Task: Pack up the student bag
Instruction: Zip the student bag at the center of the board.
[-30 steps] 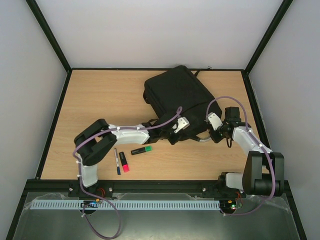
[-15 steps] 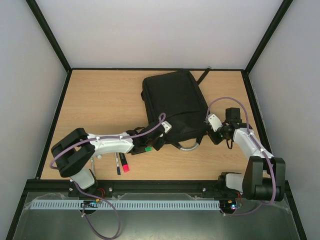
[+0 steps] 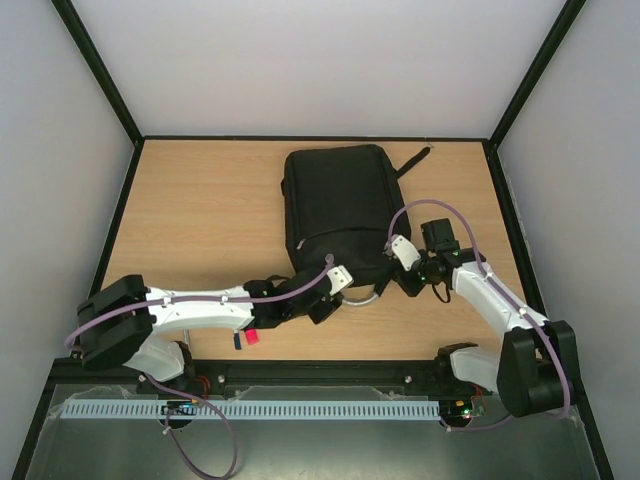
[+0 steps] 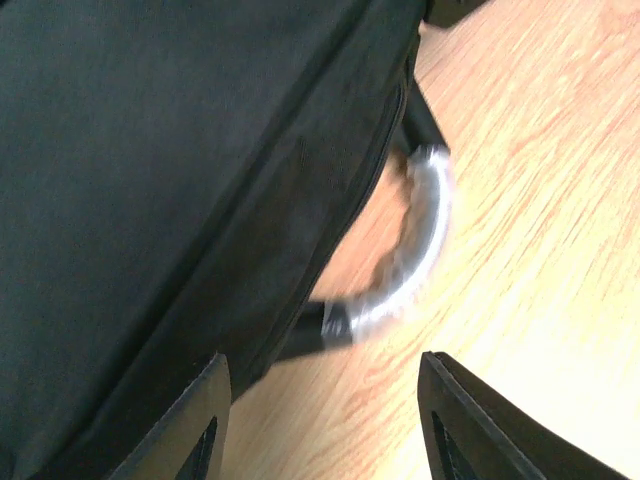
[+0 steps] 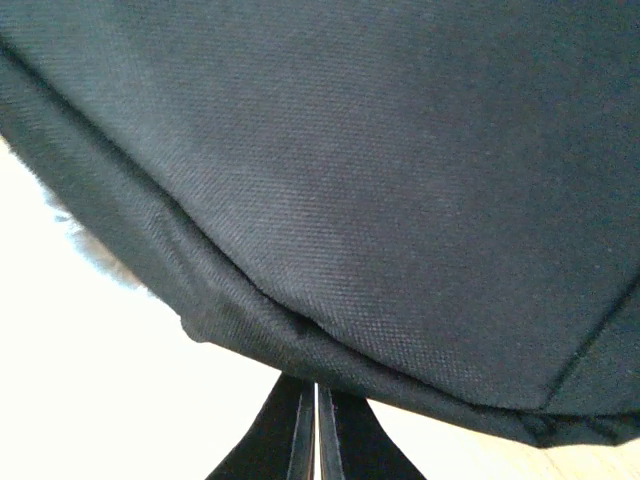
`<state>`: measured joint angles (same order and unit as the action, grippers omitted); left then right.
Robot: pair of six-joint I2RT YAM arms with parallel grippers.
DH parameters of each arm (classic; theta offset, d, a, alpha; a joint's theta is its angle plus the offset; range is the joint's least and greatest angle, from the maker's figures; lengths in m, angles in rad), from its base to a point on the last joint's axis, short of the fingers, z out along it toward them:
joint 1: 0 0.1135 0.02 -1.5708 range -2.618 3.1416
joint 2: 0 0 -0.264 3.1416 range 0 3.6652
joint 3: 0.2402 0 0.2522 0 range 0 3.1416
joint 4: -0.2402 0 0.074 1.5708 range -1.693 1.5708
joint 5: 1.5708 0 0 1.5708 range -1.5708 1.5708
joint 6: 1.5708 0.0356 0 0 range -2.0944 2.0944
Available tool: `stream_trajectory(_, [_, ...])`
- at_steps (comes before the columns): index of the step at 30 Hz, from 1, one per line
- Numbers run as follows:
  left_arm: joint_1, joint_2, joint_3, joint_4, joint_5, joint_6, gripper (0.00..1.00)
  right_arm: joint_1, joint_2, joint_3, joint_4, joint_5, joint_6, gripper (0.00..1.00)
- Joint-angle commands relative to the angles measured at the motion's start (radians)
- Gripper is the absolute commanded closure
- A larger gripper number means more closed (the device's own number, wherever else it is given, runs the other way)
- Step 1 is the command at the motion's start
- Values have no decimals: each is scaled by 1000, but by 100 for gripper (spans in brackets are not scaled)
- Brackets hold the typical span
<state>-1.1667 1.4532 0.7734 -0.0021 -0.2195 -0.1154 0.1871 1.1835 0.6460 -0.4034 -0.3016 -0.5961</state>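
Top external view, starting on your left: your left arm lies stretched low across the near part of the wooden table, and it's covering most of a pink-capped marker. Only the pink end and a bit of a dark pen next to it poke out on the near side, so those two are pretty much blocked by the arm.

On the left wrist cam, the left gripper has its fingers spread apart with nothing between them, just bare wood. It sits just short of the grey loop handle, not touching it. The picture is a bit blurry though.

The student bag lies flat around the middle of the table, slightly right of centre. Its long axis runs near-to-far with a small tilt. The handle end points back at the arm bases, and the far end points toward the back edge.

Further right, the right gripper has its fingers pressed together, tips right up against the bag's near right edge. Black fabric fills most of that wrist view, so you can't tell if any cloth is actually pinched.

Far right corner of the bag: one black strap trails out flat toward the back right of the table.
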Motion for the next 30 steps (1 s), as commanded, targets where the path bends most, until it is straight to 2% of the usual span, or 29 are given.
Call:
stream_trajectory(1, [6, 25, 31, 96, -8, 65, 46, 71, -35, 30, -69, -89, 80, 99])
stream_trajectory(8, [35, 130, 96, 198, 8, 134, 46, 90, -28, 12, -82, -88, 69, 99])
stream_trajectory(16, [84, 239, 146, 243, 46, 222, 56, 89, -37, 9, -92, -111, 62, 99])
stream_trajectory(21, [84, 287, 176, 242, 19, 250, 72, 90, -20, 20, -106, -125, 61, 99])
stream_trajectory(26, [85, 284, 173, 234, 0, 259, 95, 87, 4, 37, -125, -119, 58, 99])
stream_trajectory(30, [83, 262, 157, 214, -24, 256, 98, 62, 31, 64, -180, -85, 22, 99])
